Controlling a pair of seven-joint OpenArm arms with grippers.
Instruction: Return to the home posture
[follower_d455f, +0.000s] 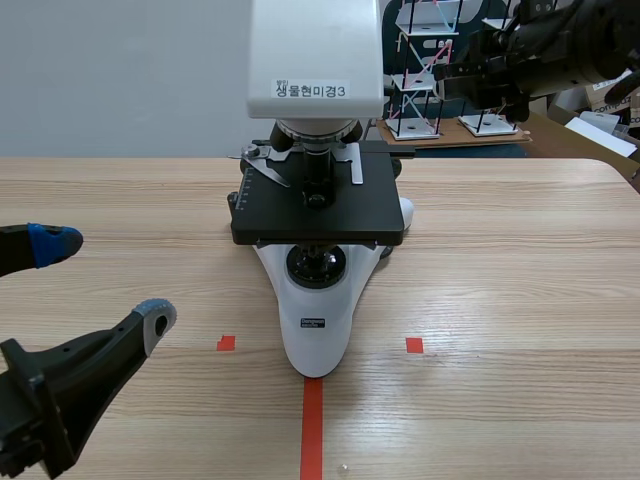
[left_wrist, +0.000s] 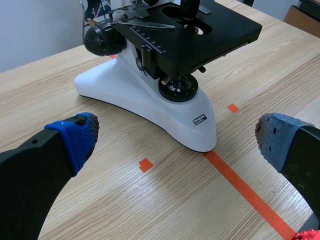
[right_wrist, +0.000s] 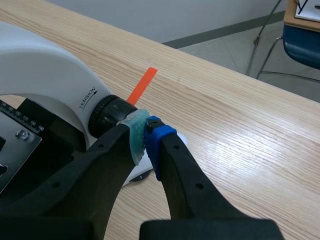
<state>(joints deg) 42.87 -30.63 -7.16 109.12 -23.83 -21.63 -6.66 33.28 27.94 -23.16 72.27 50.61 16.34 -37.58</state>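
Left tool: is hanging low over the bench on the robot's left, spread wide and holding nothing. In its wrist view the microscope foot is lying ahead of it, apart from both pads.
Right tool: is sitting closed, teal pad against blue pad, with nothing between them. The pads are hanging in the air above and to the right of the black focus knob marked TENSION, only overlapping it in the wrist view. Its arm is standing raised across the scene view's upper right.
Microscope: is standing upright mid-bench, its white foot pointing toward the robot along the orange-red tape line, with the black stage above the foot.
Step in hand (judgement): there is nothing to carry; both arms are only needing to withdraw to their rest positions.
Handling (judgement): the microscope is looking heavy and rigid, unlikely to slide at a light brush. The knob, stage and optics are looking delicate. No hold is called for; if one were, the foot or the arm casting, never the stage or knob.
Risk (judgement): the right pads are hanging clear of the knob; only a swing toward the microscope could be knocking it. Backing straight off first is looking safer.
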